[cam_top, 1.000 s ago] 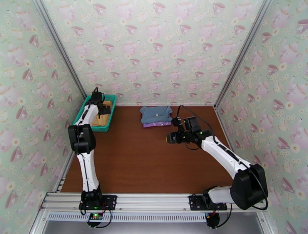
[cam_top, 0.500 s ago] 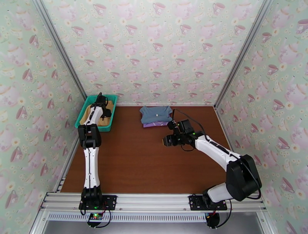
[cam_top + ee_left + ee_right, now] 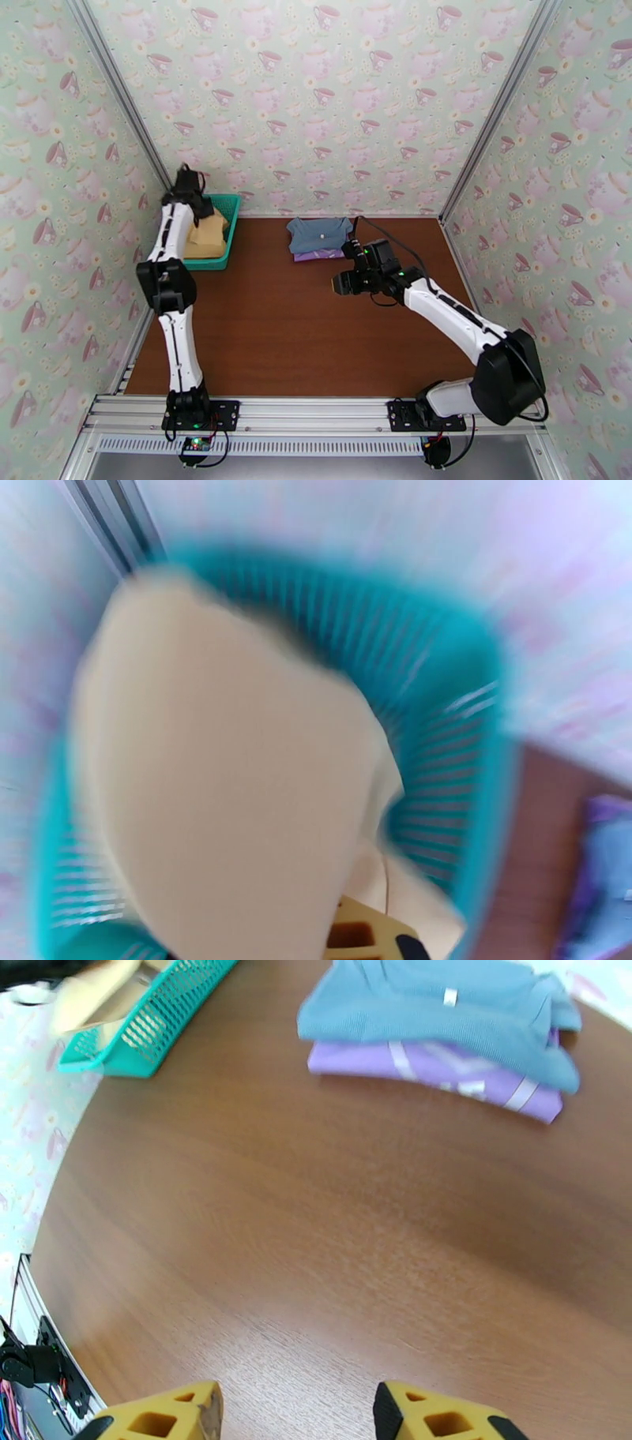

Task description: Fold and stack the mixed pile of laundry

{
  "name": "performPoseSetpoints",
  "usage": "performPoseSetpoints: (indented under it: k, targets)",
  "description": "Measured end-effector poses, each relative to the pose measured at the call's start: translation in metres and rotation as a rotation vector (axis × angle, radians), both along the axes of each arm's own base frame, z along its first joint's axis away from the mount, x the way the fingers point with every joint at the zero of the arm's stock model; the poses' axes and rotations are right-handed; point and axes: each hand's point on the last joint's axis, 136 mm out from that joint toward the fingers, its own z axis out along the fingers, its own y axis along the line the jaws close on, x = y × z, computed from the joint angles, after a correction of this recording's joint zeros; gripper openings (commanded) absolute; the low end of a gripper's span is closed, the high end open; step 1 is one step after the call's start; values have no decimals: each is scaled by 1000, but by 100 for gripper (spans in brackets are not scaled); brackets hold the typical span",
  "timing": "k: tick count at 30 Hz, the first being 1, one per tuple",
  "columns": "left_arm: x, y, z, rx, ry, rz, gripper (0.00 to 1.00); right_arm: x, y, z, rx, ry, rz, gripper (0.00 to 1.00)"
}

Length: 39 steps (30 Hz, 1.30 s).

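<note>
Left gripper (image 3: 196, 210): pinching yellow shirt (image 3: 207, 235) over basket (image 3: 231, 207)
Right gripper (image 3: 296, 1416): spread wide, above table (image 3: 316, 1220)
Blue shirt (image 3: 442, 1009): on purple shirt (image 3: 411, 1066)

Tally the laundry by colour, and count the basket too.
Grey-blue shirt: 1
Lilac-purple shirt: 1
Mustard-yellow garment: 1
Teal basket: 1
Total: 4

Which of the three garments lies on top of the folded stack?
The grey-blue shirt, lying on the lilac shirt; the yellow garment is over at the basket.
</note>
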Motion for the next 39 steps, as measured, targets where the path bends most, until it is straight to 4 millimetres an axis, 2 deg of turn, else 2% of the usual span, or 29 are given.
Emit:
performPoseSetpoints:
  k: [3,6,8,10,11,13,16,21,23,26,29,32,36,38,39]
  targets:
    - [-33,-17,110,-5,-206,-29,0,-3,-3,18,17,-45,-5,56]
    - [-83,-40,190,-22,-350,-71,0,-7,-6,33,32,-85,-10,56]
    - [-114,-58,217,-45,-393,-103,0,-10,-9,42,41,-108,-12,56]
    - [-139,-80,227,-80,-395,-142,0,-14,-11,51,52,-131,-11,57]
    - [-149,-91,224,-101,-382,-161,0,-16,-12,54,57,-142,-10,57]
    - [-164,-116,206,-143,-326,-203,0,-21,-12,57,68,-147,0,57]
    - [-180,-157,156,-209,-199,-262,0,-32,-6,50,99,-118,49,59]
    - [-199,-212,52,-306,11,-298,0,-53,16,32,275,12,108,64]
    - [-206,-226,21,-335,60,-297,0,-60,24,23,376,74,93,66]
    - [-215,-246,-16,-370,102,-293,0,-73,34,12,516,154,43,77]
    - [-219,-262,-40,-401,111,-288,0,-82,42,15,642,187,-6,89]
    - [-221,-274,-53,-436,105,-279,0,-84,52,30,766,187,-52,91]
    - [-220,-289,-51,-477,72,-283,0,-81,70,51,903,199,-82,94]
    - [-218,-296,-45,-499,43,-288,0,-80,82,50,939,232,-93,100]
    - [-217,-299,-42,-508,32,-289,0,-79,88,47,951,254,-98,100]
